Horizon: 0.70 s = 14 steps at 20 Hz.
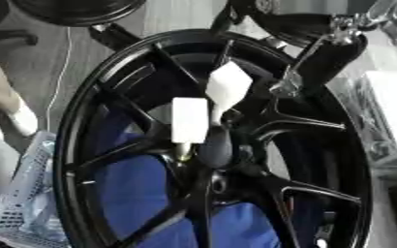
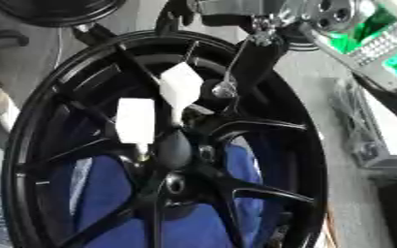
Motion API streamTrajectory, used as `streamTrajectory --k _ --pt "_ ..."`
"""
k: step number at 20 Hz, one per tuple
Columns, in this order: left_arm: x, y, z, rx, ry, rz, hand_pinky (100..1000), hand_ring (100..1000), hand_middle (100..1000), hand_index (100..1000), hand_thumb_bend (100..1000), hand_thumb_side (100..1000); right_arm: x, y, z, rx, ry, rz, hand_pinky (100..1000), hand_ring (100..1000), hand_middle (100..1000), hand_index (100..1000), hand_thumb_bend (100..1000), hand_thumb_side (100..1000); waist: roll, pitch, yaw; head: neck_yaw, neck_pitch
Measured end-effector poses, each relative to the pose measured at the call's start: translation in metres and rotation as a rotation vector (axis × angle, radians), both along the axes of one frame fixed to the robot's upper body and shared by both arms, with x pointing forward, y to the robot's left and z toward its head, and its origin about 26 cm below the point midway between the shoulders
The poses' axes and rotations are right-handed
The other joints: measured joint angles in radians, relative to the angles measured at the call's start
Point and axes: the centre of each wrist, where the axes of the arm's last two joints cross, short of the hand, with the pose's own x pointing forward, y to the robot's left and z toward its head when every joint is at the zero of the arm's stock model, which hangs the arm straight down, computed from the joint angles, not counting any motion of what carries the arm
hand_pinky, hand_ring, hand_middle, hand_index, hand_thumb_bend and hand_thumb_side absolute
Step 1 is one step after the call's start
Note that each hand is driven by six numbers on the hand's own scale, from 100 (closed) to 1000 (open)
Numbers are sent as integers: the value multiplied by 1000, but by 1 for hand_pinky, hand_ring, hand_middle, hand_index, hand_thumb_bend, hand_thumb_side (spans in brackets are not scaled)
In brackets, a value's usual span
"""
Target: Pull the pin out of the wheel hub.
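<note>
Inspector: Black wheel hub (image 1: 215, 145) fills the frame, spokes over blue cloth (image 1: 138, 193). Two white-tagged pins (image 1: 189, 121) sit at centre, seated.

Assessor: Robot hand?

Inspector: Right robot hand (image 2: 236, 72) enters upper right, fingertips near the upper tag (image 2: 181, 87); its fingers are apart. Left not visible.

Assessor: Risk?

Inspector: Likely gripping the tag only; it could tear or slip.
</note>
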Motion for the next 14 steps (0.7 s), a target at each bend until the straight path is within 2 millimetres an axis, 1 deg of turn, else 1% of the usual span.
streamTrajectory --k 4,7,14 --pt "0 0 0 1 0 4 857 709 733 799 100 753 2 -1 -6 10 11 -13 883 868 823 888 420 100 -1 13 11 -3 0" --pt "0 -1 -1 -5 2 4 857 708 732 799 100 754 2 0 -7 12 12 -15 881 867 823 886 405 106 -5 23 15 -3 0" --pt "0 -1 -3 -14 8 8 859 707 732 798 100 757 2 0 -8 18 21 -18 879 865 821 882 382 111 -10 35 20 -7 0"
